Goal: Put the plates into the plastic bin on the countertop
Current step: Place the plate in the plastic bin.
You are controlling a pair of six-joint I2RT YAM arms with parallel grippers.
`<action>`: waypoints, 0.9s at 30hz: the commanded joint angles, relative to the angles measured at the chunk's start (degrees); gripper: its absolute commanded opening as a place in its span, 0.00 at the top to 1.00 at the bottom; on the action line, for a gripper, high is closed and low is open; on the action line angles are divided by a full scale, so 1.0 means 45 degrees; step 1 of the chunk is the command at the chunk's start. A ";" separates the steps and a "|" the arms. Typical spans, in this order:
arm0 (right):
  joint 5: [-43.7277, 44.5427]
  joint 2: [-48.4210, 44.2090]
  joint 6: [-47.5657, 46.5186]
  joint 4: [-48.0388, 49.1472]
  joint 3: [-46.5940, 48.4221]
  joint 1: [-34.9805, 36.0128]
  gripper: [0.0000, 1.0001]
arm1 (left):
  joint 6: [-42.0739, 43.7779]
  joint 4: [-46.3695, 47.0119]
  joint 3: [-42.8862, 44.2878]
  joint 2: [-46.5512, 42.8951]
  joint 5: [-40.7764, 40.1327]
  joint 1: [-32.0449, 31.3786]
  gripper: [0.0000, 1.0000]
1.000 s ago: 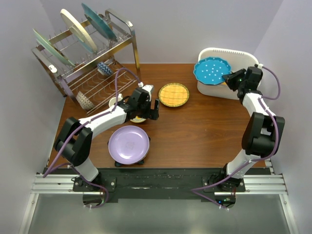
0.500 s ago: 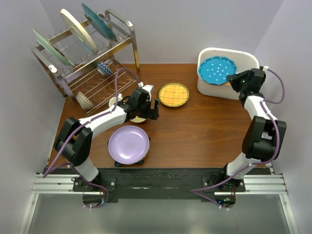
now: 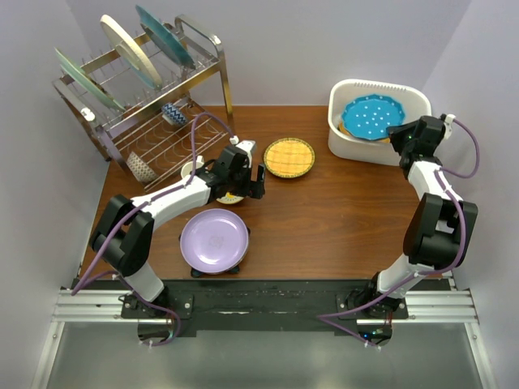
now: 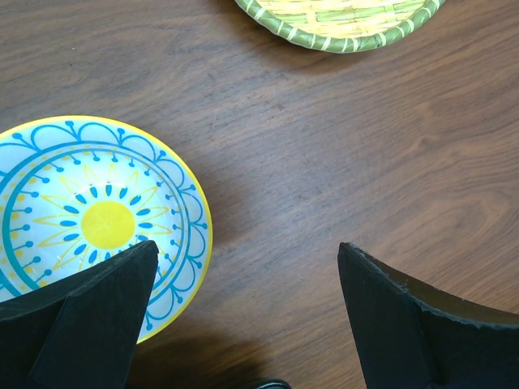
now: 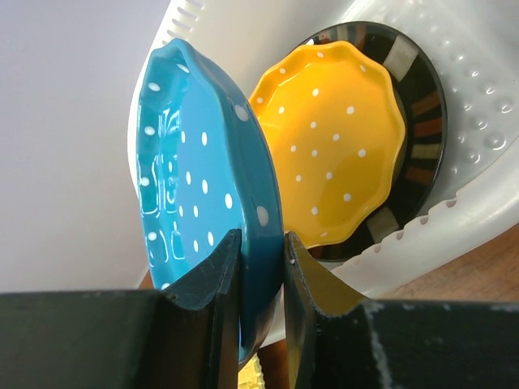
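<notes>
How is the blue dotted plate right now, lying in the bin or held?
Held: the right gripper pinches the rim of the blue dotted plate, over the plastic bin and the orange dotted plate.

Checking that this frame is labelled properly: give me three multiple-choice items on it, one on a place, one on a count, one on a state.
1. Where is the blue dotted plate?
A) on the floor
B) over the plastic bin, clamped in the right pincer
C) in a sink

2. How many plates stand in the wire rack's top tier?
A) one
B) three
C) five

3. How is the left pincer?
A) open, holding nothing
B) shut on a fork
C) shut on a cup

Key:
1 B, the plate's rim is pinched, with the bin just behind it.
2 B, three tilted discs show there.
3 A, its jaws stand wide apart, gripping nothing.
</notes>
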 commanded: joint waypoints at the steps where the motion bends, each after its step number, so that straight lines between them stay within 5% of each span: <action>1: 0.0374 -0.0390 0.0309 0.1965 0.0407 -0.0046 1.00 | 0.0071 0.0366 -0.0181 -0.0018 -0.0067 0.0098 0.02; 27: 0.0024 0.2403 0.0543 0.3117 0.1618 -0.0046 1.00 | 0.0110 0.0073 0.0307 0.0568 0.0186 0.0098 0.03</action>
